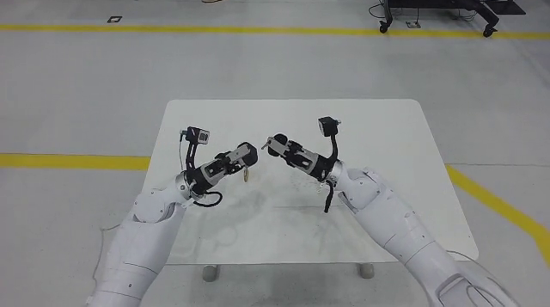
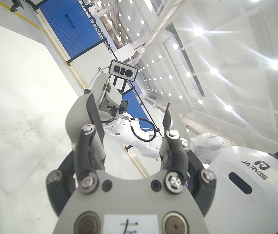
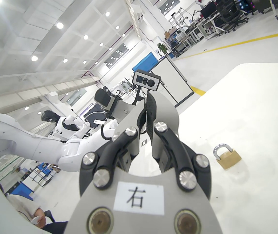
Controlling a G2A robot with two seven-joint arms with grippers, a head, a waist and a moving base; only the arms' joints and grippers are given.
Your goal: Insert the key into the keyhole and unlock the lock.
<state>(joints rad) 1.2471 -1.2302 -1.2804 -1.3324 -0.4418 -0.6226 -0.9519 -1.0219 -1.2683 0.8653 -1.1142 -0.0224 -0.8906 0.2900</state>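
Note:
A small brass padlock (image 3: pixel 227 156) with a silver shackle stands upright on the white table (image 1: pixel 378 135). From above, the padlock (image 1: pixel 247 172) is near the table's middle, just below my left gripper (image 1: pixel 249 150). My left gripper (image 2: pixel 129 103) is open, held above the table, with nothing between its fingers. It faces my right gripper (image 1: pixel 273 144) a short way off. My right gripper (image 3: pixel 146 98) is shut, its ribbed pads (image 3: pixel 151 113) pressed together. A key sticks out from between them.
Faint scuff marks cover the table top (image 2: pixel 19 127) in front of the arms. The table's far edge (image 1: pixel 292 101) and right edge (image 1: pixel 447 178) are well away from both grippers. A yellow floor line (image 1: pixel 258 29) runs beyond the table.

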